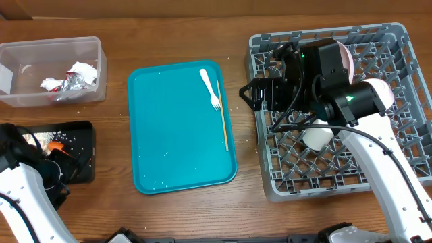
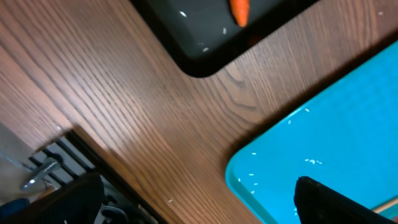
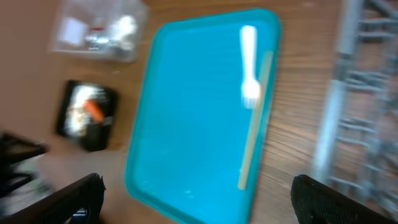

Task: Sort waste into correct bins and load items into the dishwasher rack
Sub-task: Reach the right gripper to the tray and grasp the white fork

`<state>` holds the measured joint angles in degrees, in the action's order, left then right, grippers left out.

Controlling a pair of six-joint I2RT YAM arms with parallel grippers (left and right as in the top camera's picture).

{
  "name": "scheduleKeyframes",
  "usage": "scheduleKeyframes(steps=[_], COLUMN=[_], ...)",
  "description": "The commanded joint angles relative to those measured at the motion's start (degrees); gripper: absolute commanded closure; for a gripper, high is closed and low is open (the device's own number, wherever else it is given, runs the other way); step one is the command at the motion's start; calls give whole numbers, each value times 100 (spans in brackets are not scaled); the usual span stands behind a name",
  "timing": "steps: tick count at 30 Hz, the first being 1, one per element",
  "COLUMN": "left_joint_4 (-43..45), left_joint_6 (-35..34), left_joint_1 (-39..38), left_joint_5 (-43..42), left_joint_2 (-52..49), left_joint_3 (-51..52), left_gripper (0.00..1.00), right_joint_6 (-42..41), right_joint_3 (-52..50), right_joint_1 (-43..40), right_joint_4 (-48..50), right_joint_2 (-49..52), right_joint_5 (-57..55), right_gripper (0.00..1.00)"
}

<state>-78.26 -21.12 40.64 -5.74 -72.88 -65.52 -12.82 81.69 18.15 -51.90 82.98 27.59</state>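
The grey dishwasher rack (image 1: 405, 40) fills the right side, with a pale pink plate (image 1: 348, 57) on edge and a white cup (image 1: 316, 138) inside, partly hidden by my right arm. My right gripper (image 1: 244, 94) hangs open over the rack's left rim, empty (image 3: 199, 199). A white fork (image 1: 209, 88) (image 3: 249, 62) lies beside a thin yellow stick (image 1: 224, 121) on the teal tray (image 1: 175, 135). The clear tub (image 1: 50, 47) holds napkins and foil wrapper (image 1: 74, 77). The black tray (image 1: 81, 131) holds a carrot (image 2: 239, 9) and food bits. My left gripper (image 1: 71, 162) is open and empty (image 2: 199, 211).
The teal tray (image 2: 323, 124) lies between the black tray (image 2: 205, 37) and the rack (image 3: 367, 93); small crumbs speck it. Bare wood shows between the trays. In the right wrist view the tub (image 3: 99, 31) and black tray (image 3: 87, 115) are at far left.
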Motion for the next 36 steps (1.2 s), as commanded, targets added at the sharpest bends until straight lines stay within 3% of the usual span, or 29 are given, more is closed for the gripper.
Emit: scheduleKeyframes(steps=[1,5,11,19,29,36], left_joint_4=[-4,87,94,94,92,94], left_joint_6=[-122,-120,-120,-120,-120,-120], left_joint_1=[26,26,26,26,26,26], left_joint_5=[-223,-221,-221,-219,-219,-219], left_joint_2=[101,101,101,101,101,101], left_joint_3=[-140,-140,-140,-140,-140,-140], left_gripper=[0,0,0,0,0,0], right_joint_6=[17,-92,-514,-518,109,190], right_joint_3=[2,2,2,343,2435,2903], right_joint_1=[98,446,1241,1873,1864,1816], right_joint_4=[354,605,892,1290,754,964], right_joint_2=[9,11,223,1421,3327,4205], right_joint_5=[1117,632,-1231,-2538,-3091,-3292], right_gripper=[0,0,0,0,0,0])
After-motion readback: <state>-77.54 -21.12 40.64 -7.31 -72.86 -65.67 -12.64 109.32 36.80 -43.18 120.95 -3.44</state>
